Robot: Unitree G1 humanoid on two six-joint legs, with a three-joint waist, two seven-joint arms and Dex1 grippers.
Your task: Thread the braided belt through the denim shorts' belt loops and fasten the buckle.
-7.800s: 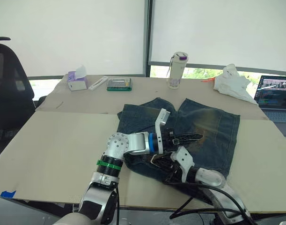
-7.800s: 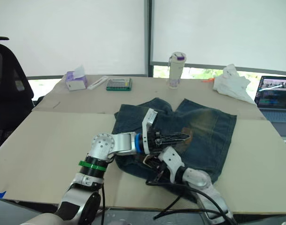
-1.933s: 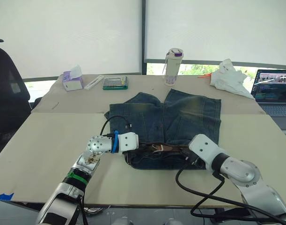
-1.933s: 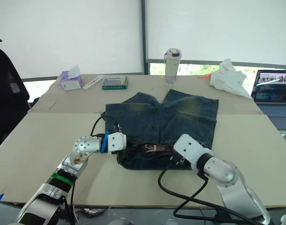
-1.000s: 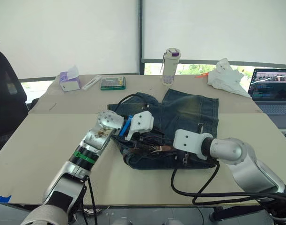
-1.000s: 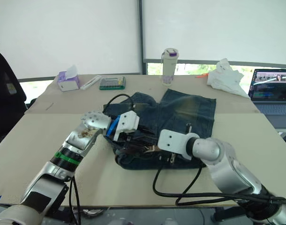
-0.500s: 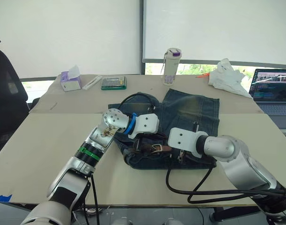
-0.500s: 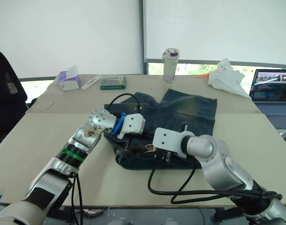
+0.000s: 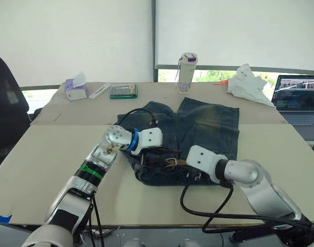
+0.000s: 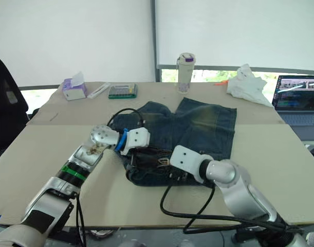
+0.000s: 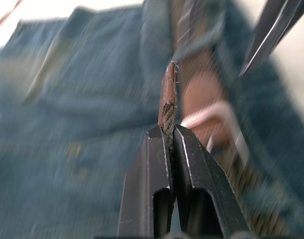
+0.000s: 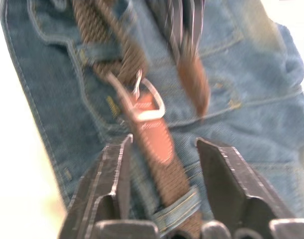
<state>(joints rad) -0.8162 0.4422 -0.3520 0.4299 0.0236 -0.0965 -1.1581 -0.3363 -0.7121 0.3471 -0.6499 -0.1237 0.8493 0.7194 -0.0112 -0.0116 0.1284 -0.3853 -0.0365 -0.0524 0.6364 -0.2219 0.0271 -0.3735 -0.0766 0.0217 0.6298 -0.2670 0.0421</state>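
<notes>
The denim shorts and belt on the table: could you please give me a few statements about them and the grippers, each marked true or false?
1. The left gripper is shut on the tip of the dark brown braided belt. True.
2. The right gripper is clamped on the silvery metal buckle. False: its fingers are open, with the buckle beyond them.
3. The faded blue denim shorts lie flat on the beige table. True.
4. The belt lies on the table beside the shorts. False: it runs along the waistband, under a denim belt loop.
5. A white bottle with a purple lid stands behind the shorts. True.
</notes>
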